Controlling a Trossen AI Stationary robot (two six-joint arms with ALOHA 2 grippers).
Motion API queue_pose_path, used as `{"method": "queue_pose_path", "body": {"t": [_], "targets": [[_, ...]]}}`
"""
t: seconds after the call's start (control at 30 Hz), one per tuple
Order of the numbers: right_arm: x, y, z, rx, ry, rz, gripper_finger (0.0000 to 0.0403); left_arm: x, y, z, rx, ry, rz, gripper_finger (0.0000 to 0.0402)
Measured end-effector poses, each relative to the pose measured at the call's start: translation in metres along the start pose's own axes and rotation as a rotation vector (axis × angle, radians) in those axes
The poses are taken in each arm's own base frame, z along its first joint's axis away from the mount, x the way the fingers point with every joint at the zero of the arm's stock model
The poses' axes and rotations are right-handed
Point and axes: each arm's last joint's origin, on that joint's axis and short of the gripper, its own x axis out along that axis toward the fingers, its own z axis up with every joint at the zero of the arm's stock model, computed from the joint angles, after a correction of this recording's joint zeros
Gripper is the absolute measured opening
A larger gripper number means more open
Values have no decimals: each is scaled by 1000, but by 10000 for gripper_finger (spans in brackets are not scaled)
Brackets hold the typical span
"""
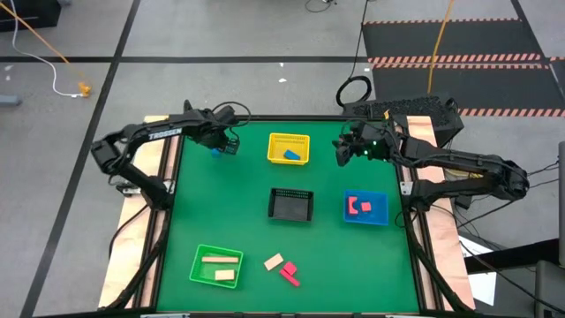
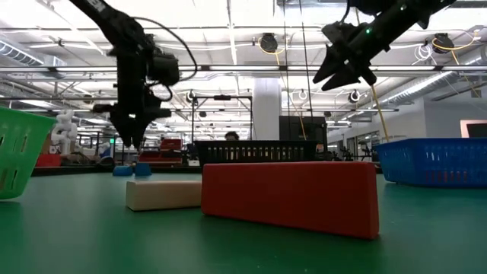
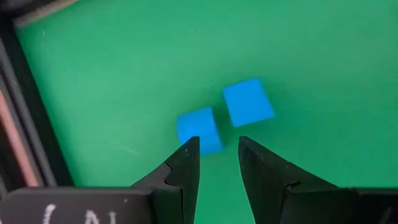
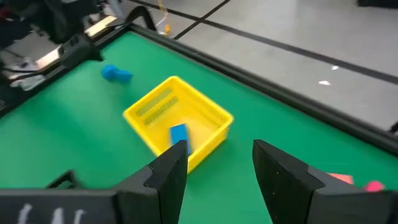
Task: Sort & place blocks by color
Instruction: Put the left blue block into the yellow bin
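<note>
- Low view: red bar point(image 2: 290, 197) nearest the lens, flat on the green bench point(image 2: 76, 243), with a tan block point(image 2: 163, 194) just behind and beside it. Farther back, two blue cubes point(image 2: 134, 170) on the bench, directly under the left gripper point(image 2: 130, 141), pointing straight down, close above them. Right gripper point(image 2: 340, 74) held high, angled downward, jaws spread, nothing between them. Green basket point(image 2: 19, 152) at one edge, blue basket point(image 2: 437, 161) at the other, black basket point(image 2: 255, 151) in the middle distance.
- High view: left gripper point(image 1: 221, 141) over a blue spot near the far left corner; right gripper point(image 1: 342, 150) hovering right of the yellow basket point(image 1: 289, 148), which holds one blue block point(image 1: 292, 155). Two red pieces in the blue basket point(image 1: 365, 208); two tan bars in the green basket point(image 1: 215, 266); black basket point(image 1: 290, 204) apparently bare. Tan block point(image 1: 274, 261) and red block point(image 1: 290, 275) loose near the front edge.
- Left wrist view: jaws partly spread, empty, tips just above the nearer cube point(image 3: 199, 128); second cube point(image 3: 248, 101) close beside it, almost touching.
- Right wrist view: jaws apart, empty, aimed toward the yellow basket point(image 4: 178, 119).
- Likely step: picking one cube. Best centred over the nearer cube before descending, one jaw slipped into the narrow gap, to avoid nudging the neighbour.
</note>
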Motion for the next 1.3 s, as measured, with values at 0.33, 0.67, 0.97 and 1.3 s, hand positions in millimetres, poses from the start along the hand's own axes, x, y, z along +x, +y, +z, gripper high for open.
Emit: {"method": "queue_pose_path", "body": {"t": [0.33, 0.67, 0.97, 1.3], "targets": [[4, -24, 9, -62, -23, -102, 171, 31, 9, 9, -77, 122, 26, 114], [5, -40, 16, -86, -42, -167, 171, 24, 11, 8, -120, 107, 11, 86], [5, -45, 20, 5, -82, -181, 171, 24, 11, 8, -101, 114, 14, 91], [5, -44, 23, 34, -104, -174, 171, 24, 12, 8, -131, 118, 20, 221]]}}
